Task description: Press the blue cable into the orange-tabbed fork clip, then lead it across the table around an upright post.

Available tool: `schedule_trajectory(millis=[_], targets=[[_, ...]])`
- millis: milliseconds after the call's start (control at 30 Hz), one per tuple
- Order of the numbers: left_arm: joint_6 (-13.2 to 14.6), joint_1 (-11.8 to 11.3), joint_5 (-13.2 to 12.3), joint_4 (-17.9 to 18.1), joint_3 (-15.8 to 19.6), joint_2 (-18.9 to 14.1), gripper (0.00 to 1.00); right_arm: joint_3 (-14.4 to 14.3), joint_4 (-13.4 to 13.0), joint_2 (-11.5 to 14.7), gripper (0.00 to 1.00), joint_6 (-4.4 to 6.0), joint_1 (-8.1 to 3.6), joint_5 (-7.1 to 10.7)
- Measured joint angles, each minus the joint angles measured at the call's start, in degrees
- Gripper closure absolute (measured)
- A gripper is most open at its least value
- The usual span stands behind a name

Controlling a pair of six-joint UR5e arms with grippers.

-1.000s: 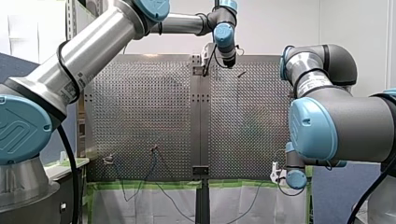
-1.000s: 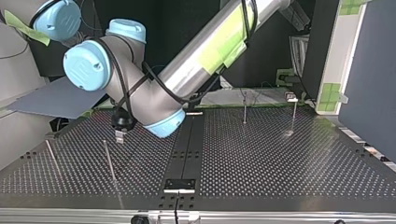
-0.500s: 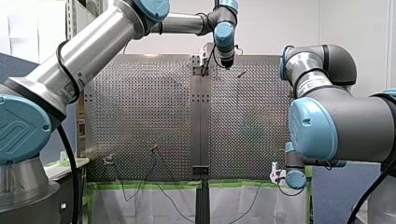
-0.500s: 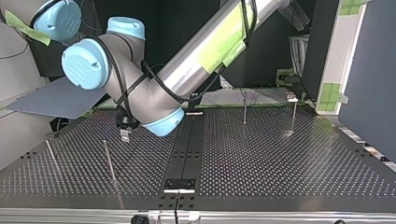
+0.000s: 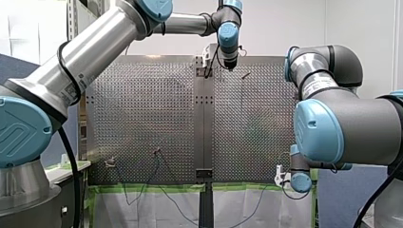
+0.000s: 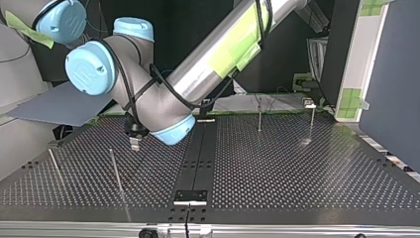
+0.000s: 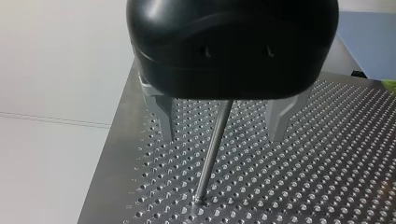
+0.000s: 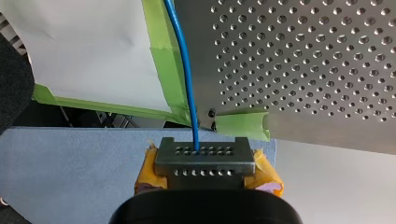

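Observation:
The blue cable (image 8: 186,79) runs from the right wrist view's own fingers up along the taped table edge. My right gripper (image 8: 198,150), with yellow pads (image 8: 267,179), is shut on it, just off the table's near corner (image 5: 283,176). My left gripper (image 7: 220,122) is open, its metal fingers (image 7: 162,116) near an upright post (image 7: 211,156) without touching it. That gripper hangs at the table's far end (image 5: 228,62), at the top view's left (image 6: 134,145). A small clip (image 5: 156,152) stands near the front view's near edge.
Two thin posts (image 6: 115,171) (image 6: 54,167) rise at the top view's left, and two more (image 6: 259,116) (image 6: 311,121) at its back right. Green tape (image 8: 240,125) lines the table's near edge. A second small fixture (image 5: 110,162) sits left of the clip.
My left gripper has shifted a little to the right in the top view, away from the post. My right arm has not moved.

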State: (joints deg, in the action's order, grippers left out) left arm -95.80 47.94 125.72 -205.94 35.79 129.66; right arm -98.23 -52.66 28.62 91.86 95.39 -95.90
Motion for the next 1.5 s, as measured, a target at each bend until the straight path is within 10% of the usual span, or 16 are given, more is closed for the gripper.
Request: schedule_trajectory(millis=[1133,1500], targets=[[-0.10,0.44,0.63,-1.94,0.78,-0.38,0.06,0.00,0.91,0.25,1.00,0.02,-0.47,-0.06],[3.34,0.10,-1.57,1.79,5.73,-5.08,0.06,0.32,5.51,5.48,1.00,0.36,0.41,-0.03]])
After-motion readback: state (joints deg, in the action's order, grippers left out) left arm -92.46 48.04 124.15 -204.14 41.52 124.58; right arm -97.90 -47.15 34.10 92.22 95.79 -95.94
